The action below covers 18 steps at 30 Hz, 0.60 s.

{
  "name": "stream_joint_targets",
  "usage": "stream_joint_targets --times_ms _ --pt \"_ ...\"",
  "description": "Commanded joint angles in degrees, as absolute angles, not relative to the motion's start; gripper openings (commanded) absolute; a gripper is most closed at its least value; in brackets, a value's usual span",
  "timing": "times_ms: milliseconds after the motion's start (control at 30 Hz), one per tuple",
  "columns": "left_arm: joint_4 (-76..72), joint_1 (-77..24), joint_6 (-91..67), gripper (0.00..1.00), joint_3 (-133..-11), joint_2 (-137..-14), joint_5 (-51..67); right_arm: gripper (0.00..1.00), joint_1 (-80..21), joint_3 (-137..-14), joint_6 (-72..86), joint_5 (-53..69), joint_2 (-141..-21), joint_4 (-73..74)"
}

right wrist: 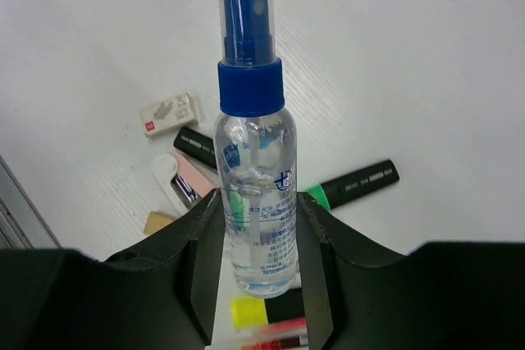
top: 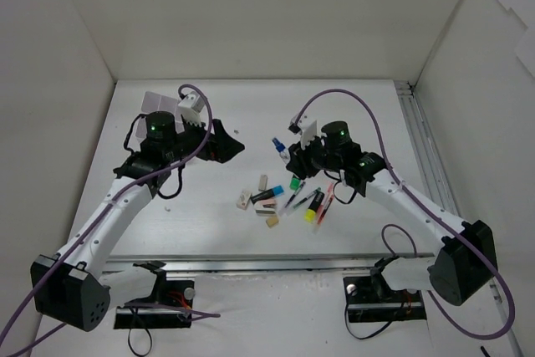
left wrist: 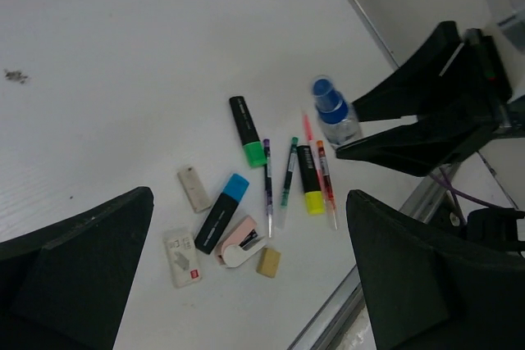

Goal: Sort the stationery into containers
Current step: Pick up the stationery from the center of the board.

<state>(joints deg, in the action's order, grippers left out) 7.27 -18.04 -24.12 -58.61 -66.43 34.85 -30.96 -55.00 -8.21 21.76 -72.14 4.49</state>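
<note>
1. Clamped partway closed on the clear tube with the right fingers: black pads flat against both sides of its lower body, with the blue collar and see-through overcap sticking out past the tips.
2. The tube's base is well clear of the desk; held right of centre, just beyond the far edge of the loose pile.
3. Spread as wide as they go, the left fingers: blunt black wedges, gripping and touching nothing, hanging above the desk left of the pile.
4. Lying loose mid-desk, close together: green highlighter on the far side, blue highlighter toward the left, yellow highlighter toward the near right. All stubby black barrels with coloured ends.
5. Between and beside them, thin pens roughly parallel, with the red pen just beside the yellow highlighter.
6. On the pile's left side: white eraser in a printed wrapper, beige eraser, pink-and-white mini stapler, and a small tan block.
7. At far left, partly hidden behind the left arm: white box, well apart from the pile.
</note>
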Motion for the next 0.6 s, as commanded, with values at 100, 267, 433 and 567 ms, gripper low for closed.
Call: stream_joint_targets --times_ms 100,267,433,567 --pt "-4.56 -20.39 -27.67 0.99 -60.56 -67.14 37.79 0.02 -33.22 -57.57 -4.06 28.29 -75.85 -18.59" --pt "-10.18 -21.01 -31.20 0.99 -59.50 -69.17 36.22 0.02 -34.63 -59.67 -0.26 28.39 -79.89 -24.68" --pt "-12.83 -21.62 -33.13 0.99 -59.94 -72.32 30.96 0.02 -36.38 -62.05 3.69 28.65 -83.22 -25.49" --pt "-13.71 -22.15 -33.22 0.99 -60.99 -74.53 29.53 0.02 -36.91 -63.98 5.36 27.95 -85.25 -25.23"
